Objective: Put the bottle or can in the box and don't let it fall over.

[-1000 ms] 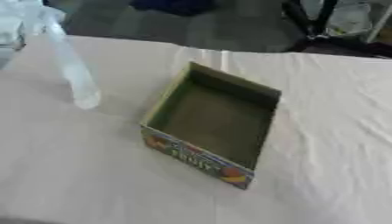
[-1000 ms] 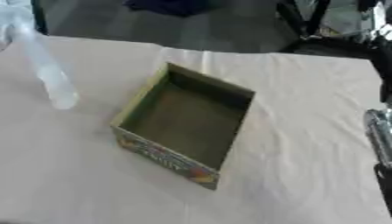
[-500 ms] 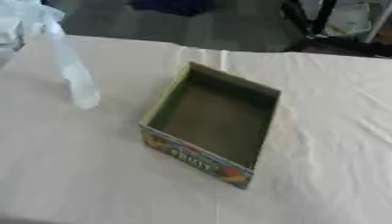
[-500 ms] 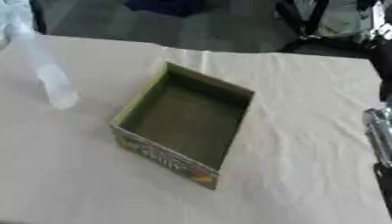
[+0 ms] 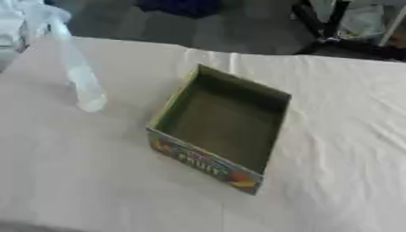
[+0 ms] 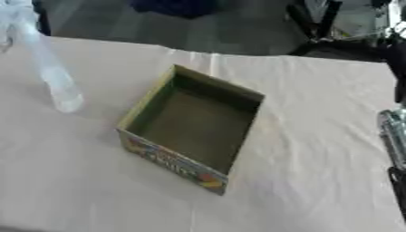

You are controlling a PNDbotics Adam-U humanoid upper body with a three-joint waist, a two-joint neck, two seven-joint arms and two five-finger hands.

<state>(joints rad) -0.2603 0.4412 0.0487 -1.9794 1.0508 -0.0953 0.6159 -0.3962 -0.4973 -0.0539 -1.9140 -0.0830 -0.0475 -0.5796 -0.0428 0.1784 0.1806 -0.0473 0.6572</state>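
On the cloth-covered counter (image 5: pixel 95 181) we see a clear plastic bottle (image 5: pixel 75 74) standing at about ten o'clock from the middle of the scene, near the far left corner. It stands on its base, leaning a little in our tilted view, with its neck toward the upper left edge. Something pale and translucent (image 5: pixel 16 27) sits at the far left corner beside the bottle's top; we cannot make out what it is or whether it touches the bottle.

Near the centre lies an open cardboard box (image 5: pixel 222 127), set askew so that one corner points toward five o'clock. Its inside is dull olive and nothing lies in it. The near outer wall carries bright printed colours and lettering (image 5: pixel 202 163) that we cannot read in full. Bottle and box stand apart, the bottle at roughly nine to ten o'clock from the box, with bare cloth between them.

At three to four o'clock, along the right edge of the right eye view, we see our right hand (image 6: pixel 394 136) as a narrow strip of silver and black. It touches neither bottle nor box, and we cannot tell how its fingers are set. Our left hand does not show in either view.

Beyond the counter's far edge, at one o'clock, dark stand legs (image 5: pixel 325 27) rest on a grey floor.
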